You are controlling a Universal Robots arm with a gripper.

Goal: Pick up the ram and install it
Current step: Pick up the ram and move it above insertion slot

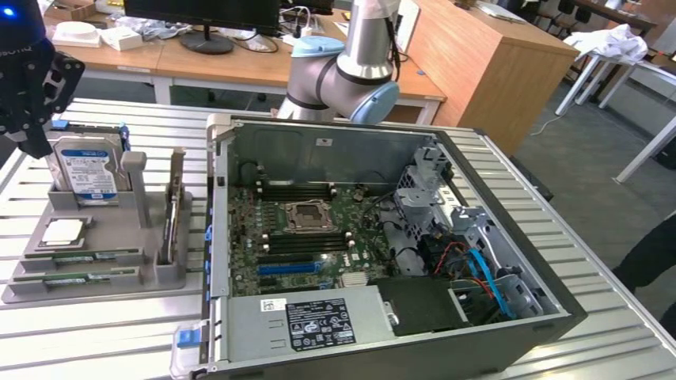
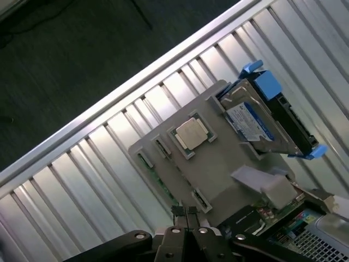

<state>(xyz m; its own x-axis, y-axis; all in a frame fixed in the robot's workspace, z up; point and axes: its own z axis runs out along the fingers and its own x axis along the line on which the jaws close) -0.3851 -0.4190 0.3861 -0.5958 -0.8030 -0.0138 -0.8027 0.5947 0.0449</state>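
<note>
1. Gripper [image 1: 35,144] [image 2: 186,218]: fingers pressed together, nothing between them. It hangs over the grey tray [image 1: 158,273] [image 2: 223,164] at the exterior view's left and touches nothing.
2. In the exterior view the gripper sits in front of the upper part of the hard drive [image 1: 85,170] [image 2: 251,123], which stands upright in the tray's far end. Blue-white label faces the camera.
3. Ram [image 1: 79,257]: not picked up. Stands on its long edge in a long slot at the tray's near end, well apart from the gripper. A second stick [image 1: 74,279] of the same kind stands in the slot just beside it, nearer the tray's edge.
4. Processor chip [image 1: 63,231] [image 2: 192,134]: square, silver, flat in its recess between the hard drive and the ram slots.
5. A thin card [image 1: 171,214] stands on edge along the tray's side nearest the computer case [image 1: 549,317].
6. Case lies open, side panel off, just beside the tray on the exterior view's right. Motherboard [image 1: 264,237] exposed, its socket [image 1: 306,214] in the middle; power supply [image 1: 306,321] at the near end.
7. Tray and case both rest on the slatted metal table [image 1: 106,332] [image 2: 82,180]. Arm [image 1: 349,71] rises behind the case.
</note>
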